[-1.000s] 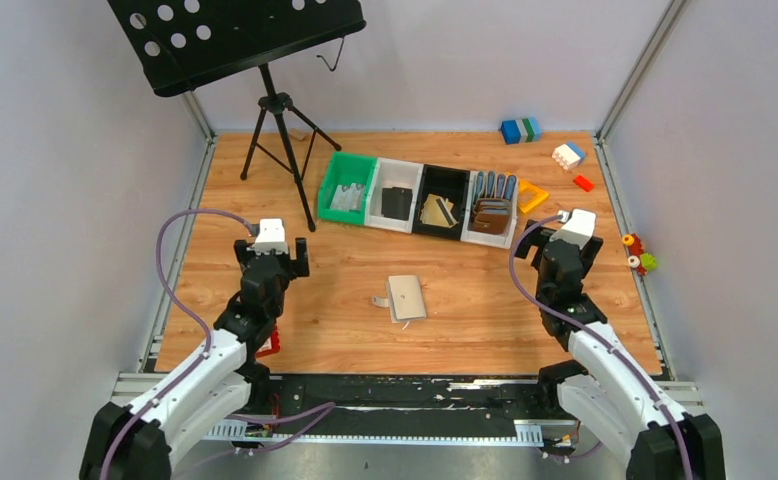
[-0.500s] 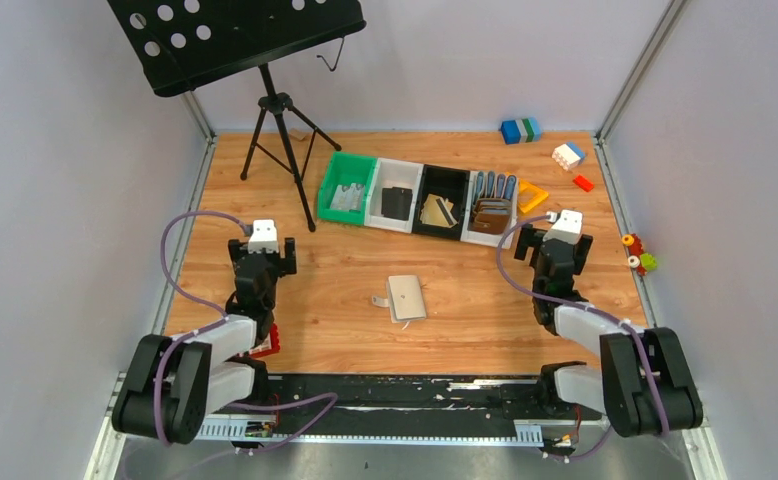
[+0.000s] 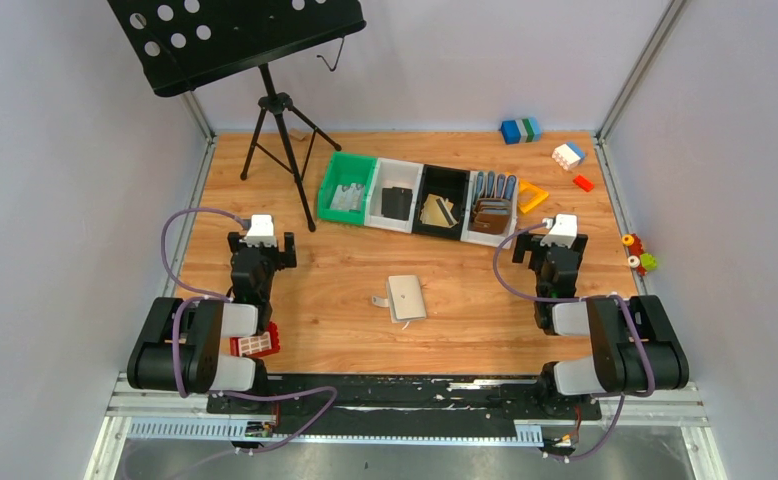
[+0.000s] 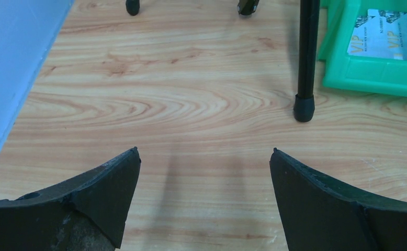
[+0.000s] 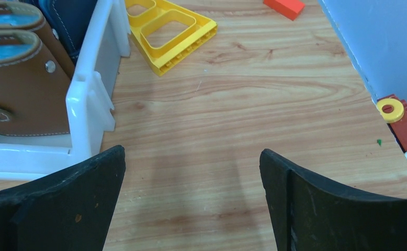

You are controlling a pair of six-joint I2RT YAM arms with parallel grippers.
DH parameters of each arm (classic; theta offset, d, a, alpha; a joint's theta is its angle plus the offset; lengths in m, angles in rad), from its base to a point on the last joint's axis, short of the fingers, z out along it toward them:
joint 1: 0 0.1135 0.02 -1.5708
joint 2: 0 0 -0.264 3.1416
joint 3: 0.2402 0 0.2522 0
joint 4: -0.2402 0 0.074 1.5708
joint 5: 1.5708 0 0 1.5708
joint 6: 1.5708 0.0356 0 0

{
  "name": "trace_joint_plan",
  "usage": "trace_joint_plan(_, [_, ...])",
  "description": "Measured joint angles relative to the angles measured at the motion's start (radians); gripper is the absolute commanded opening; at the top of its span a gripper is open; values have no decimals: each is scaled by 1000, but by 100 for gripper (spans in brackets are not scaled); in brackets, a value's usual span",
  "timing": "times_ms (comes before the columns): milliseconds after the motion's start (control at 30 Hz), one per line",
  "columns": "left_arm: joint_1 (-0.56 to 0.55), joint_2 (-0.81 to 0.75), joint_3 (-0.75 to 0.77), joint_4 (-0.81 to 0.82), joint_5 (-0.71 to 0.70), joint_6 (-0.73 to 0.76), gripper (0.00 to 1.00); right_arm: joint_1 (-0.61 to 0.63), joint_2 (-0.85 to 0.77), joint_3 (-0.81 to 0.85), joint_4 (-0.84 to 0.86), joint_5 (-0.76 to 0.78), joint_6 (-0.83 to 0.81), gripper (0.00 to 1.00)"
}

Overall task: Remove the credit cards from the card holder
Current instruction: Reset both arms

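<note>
Holds both claws spread wide and empty, well apart from the card holder point(image 3: 406, 297): the left gripper point(image 4: 205, 151) over bare wood near a foot of the black stand point(image 4: 303, 107), the right gripper point(image 5: 192, 149) over bare wood just beside the white bin point(image 5: 89, 115) of brown wallets point(image 5: 18, 99). Shows the card holder lying shut and flat near the middle of the table point(image 3: 345, 335), strap tab point(image 3: 380, 300) to its left, with silvery cards point(image 3: 345, 200) in the green bin point(image 3: 357, 172), a black card point(image 3: 397, 203) and a gold card point(image 3: 437, 212) in the next two bins behind it.
</note>
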Motion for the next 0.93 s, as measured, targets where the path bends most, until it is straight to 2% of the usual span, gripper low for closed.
trace_joint_plan(633, [0, 0, 0, 12, 16, 0, 100, 0, -6, 4, 7, -10, -3, 100])
trace_joint_plan(933, [0, 0, 0, 13, 74, 8, 100, 0, -6, 4, 7, -10, -3, 100])
